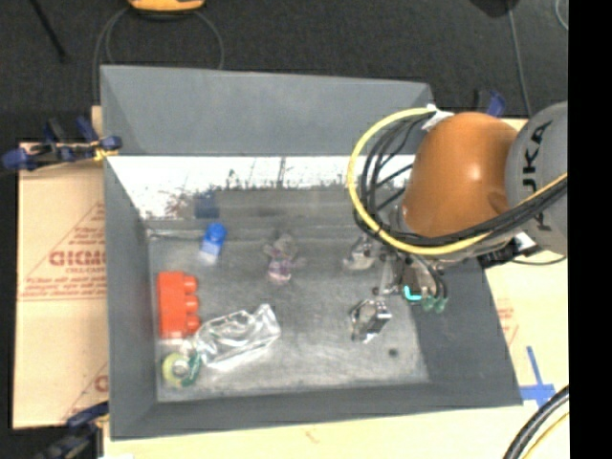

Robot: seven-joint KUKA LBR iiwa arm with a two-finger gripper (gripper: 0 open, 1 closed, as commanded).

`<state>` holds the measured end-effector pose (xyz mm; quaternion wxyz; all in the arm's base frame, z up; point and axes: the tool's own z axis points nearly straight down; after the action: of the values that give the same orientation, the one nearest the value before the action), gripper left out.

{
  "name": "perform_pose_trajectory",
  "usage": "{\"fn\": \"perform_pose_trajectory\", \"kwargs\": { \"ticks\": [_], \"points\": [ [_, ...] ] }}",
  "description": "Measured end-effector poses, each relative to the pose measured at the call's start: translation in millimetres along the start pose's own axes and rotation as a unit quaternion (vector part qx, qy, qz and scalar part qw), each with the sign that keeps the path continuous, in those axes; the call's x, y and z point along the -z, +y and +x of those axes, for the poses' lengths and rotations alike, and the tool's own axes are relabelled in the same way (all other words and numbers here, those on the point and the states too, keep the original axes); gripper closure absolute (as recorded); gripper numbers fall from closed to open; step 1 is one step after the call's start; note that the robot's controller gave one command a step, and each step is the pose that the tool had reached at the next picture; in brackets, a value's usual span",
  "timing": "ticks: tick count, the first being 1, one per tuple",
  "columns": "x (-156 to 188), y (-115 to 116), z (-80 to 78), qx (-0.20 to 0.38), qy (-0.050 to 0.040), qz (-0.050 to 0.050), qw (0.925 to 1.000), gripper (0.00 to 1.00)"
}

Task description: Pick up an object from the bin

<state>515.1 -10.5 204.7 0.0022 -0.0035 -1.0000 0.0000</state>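
End effector: the end effector [371, 318] is seen low over the right part of the floor of the bin [287, 113], under the arm's orange cover; how far open it is cannot be told, and nothing is seen held in it
Nearest thing: a small clear piece [279, 261] is found near the middle of the floor, apart from the end effector
Other things: an orange block [177, 304], a blue cap [211, 239], a crumpled clear bag [234, 335] and a yellow-green round thing [177, 369] are laid toward the view's left, well apart from it
Progress: no pick is judged made; a thing is yet to be reached, gripped and lifted out
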Motion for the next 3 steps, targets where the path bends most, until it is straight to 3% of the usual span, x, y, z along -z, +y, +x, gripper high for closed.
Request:
{"fn": "perform_pose_trajectory", "kwargs": {
  "ticks": [1,2,3],
  "points": [
    [-121,-73,-5.9,-0.068,-0.0064,0.0,0.9977,0.0],
    [-95,-105,-10.6,-0.13,-0.0053,0.0,0.9915,0.0],
    [-77,-89,-6.6,-0.146,-0.0051,-0.001,0.9893,0.0]
  ]
}}
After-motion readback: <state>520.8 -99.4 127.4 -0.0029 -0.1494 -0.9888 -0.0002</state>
